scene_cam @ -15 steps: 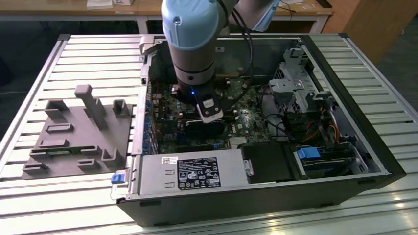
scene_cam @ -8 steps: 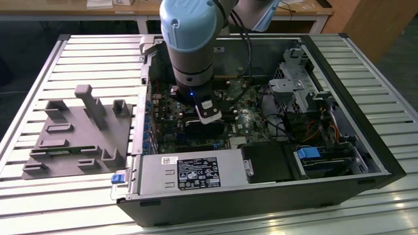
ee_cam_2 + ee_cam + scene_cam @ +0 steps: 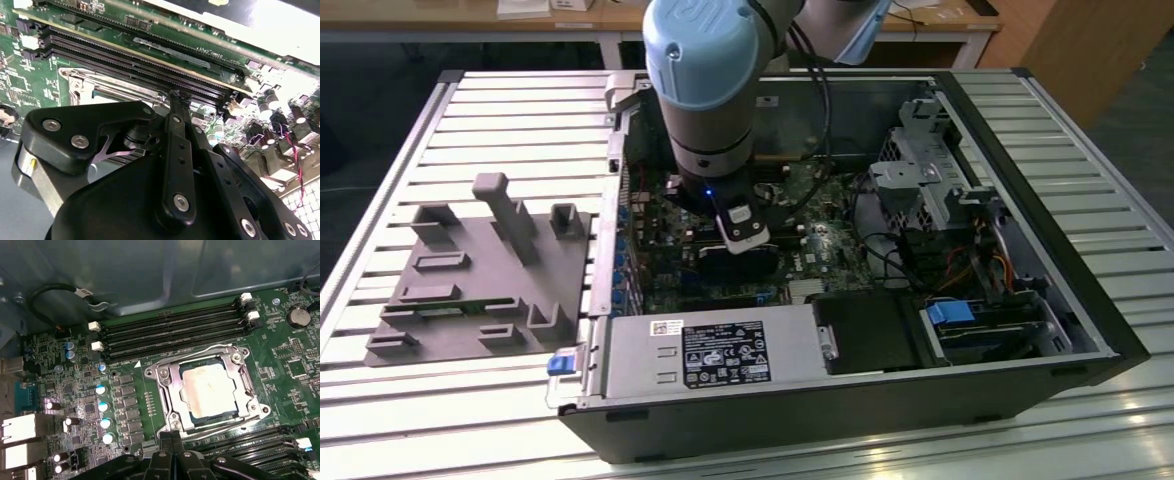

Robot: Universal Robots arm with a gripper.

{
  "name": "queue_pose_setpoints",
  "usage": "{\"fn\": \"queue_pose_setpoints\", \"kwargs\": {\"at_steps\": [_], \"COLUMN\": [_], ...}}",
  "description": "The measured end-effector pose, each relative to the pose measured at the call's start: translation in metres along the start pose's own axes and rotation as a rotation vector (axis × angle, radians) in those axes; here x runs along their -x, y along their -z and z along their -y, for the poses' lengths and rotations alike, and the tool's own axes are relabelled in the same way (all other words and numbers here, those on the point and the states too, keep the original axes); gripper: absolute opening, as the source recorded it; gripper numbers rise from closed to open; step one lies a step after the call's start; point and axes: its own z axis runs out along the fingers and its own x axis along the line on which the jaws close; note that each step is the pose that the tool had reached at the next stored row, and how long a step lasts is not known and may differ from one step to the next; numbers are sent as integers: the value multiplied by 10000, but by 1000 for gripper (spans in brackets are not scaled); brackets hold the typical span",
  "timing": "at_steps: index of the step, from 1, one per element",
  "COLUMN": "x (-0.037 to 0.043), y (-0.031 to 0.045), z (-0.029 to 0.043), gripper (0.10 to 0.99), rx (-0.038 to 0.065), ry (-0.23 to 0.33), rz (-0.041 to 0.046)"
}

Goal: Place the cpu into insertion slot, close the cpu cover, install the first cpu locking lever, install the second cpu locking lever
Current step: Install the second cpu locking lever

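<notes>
The black metal claw (image 3: 176,102), its jointed links fastened with silver screws, reaches down over the green circuit board (image 3: 20,82) with its slim fingers pressed together at the tip. Just beyond that tip lie the long black memory slots (image 3: 135,65), running side by side. Beside them shows a corner of the silver metal socket frame (image 3: 82,85), partly hidden behind the claw.

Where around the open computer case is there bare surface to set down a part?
The slatted table is bare on the exterior view's right of the case. On the left the grey fixture fills only part of it; inside, the gripper crowds the cpu.
</notes>
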Motion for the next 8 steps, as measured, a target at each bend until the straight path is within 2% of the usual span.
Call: {"fn": "queue_pose_setpoints", "kwargs": {"at_steps": [8], "x": [-12], "y": [-18], "z": [-10], "gripper": [102], "rx": [19], "ry": [-1], "rz": [-5]}}
